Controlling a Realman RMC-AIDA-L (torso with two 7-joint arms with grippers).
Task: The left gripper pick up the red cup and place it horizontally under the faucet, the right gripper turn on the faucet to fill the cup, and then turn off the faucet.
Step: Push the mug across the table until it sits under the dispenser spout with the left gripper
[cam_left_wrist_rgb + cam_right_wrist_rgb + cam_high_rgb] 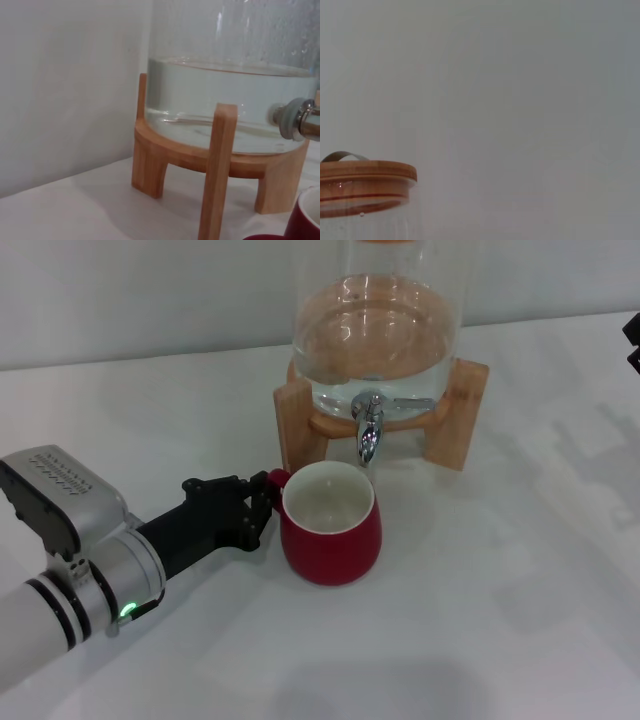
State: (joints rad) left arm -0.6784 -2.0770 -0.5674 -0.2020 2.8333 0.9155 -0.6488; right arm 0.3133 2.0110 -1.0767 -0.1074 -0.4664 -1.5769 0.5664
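Though seemingly touching, red cup (330,525) beside left gripper (262,508)

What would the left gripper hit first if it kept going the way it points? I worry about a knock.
The left gripper points at the red cup and already clasps its handle, so the cup's body comes first.

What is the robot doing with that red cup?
The left gripper is holding the red cup by its little handle. The cup stands upright on the white table, right below the faucet of the glass water jar on its wooden stand. No water shows in the cup. The right gripper only peeks in at the far right edge, away from the faucet.
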